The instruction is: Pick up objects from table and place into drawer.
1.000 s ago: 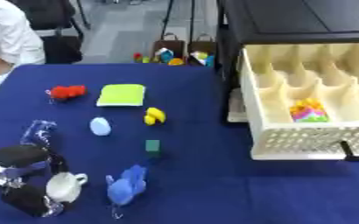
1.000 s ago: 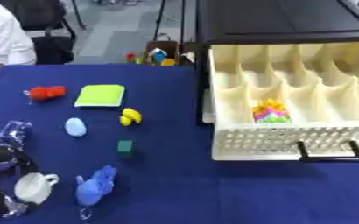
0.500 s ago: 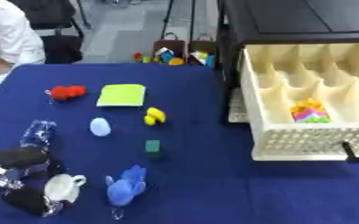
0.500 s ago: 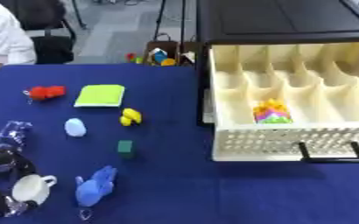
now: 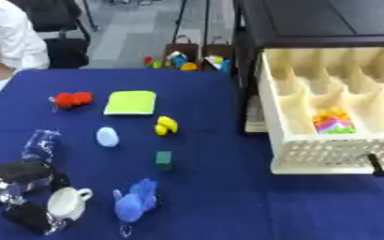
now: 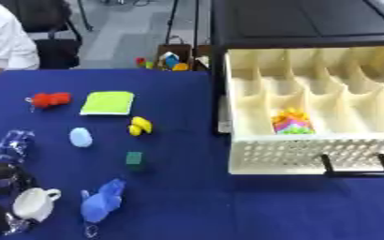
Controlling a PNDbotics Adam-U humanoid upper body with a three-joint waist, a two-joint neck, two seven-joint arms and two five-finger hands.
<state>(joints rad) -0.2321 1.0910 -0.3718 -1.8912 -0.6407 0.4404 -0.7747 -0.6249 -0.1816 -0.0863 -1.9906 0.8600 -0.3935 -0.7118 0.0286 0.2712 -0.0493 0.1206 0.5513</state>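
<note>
1. Left eye view: my left hand (image 5: 19,187) sits at the lower left corner of the blue surface (image 5: 220,201), fingers open around a white cup (image 5: 67,203).
2. Just right of the cup lies a blue plush toy (image 5: 135,200); beyond it a green cube (image 5: 163,158), a yellow duck (image 5: 166,125), a pale blue egg (image 5: 107,137), a lime pad (image 5: 131,102), a red toy (image 5: 70,99) and a clear wrapper (image 5: 42,144).
3. Right eye view: the cream drawer (image 6: 310,157) stands pulled out at right, a multicoloured toy (image 6: 290,123) in 1 middle compartment.
4. My right hand shows in neither view.
</note>
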